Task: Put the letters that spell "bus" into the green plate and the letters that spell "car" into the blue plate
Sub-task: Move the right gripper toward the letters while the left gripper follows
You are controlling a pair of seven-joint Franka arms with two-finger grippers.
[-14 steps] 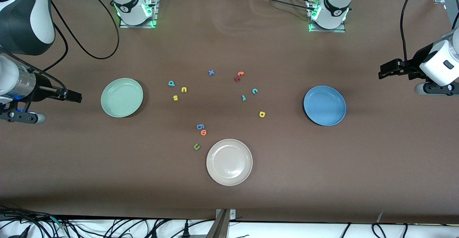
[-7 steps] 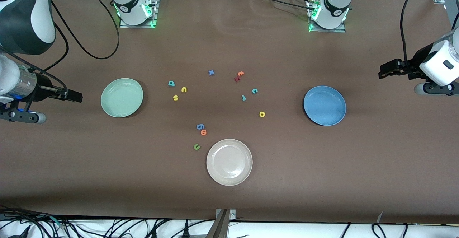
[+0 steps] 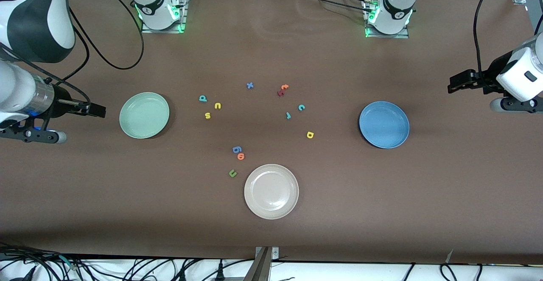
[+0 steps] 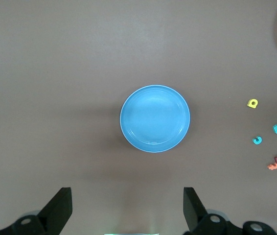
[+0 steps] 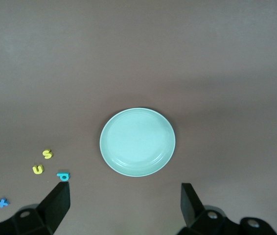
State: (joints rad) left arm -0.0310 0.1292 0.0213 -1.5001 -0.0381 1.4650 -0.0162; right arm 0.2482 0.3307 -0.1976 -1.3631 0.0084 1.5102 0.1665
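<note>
Green plate [image 3: 144, 115] and blue plate [image 3: 384, 124] bare, right claw [image 3: 98, 110] and left claw [image 3: 456, 82] released, aloft.

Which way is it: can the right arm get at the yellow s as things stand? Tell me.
Probably yes. The right gripper is open, holds nothing, and hangs past the green plate; the yellow s lies flat, with the yellow u close beside it.

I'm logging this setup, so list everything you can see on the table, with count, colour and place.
Round pale green plate: one, toward the right arm's end.
Round blue plate: one, toward the left arm's end.
Round beige-white plate: one, nearest the front camera.
Foam letters beside the green plate: teal b, yellow u, yellow s.
Foam letters nearer the blue plate: teal c, teal r, yellow a.
Other letters: blue x, orange t, dark red letter, blue g, orange o, green u.
Right gripper: open, beside the green plate.
Left gripper: open, waiting.
</note>
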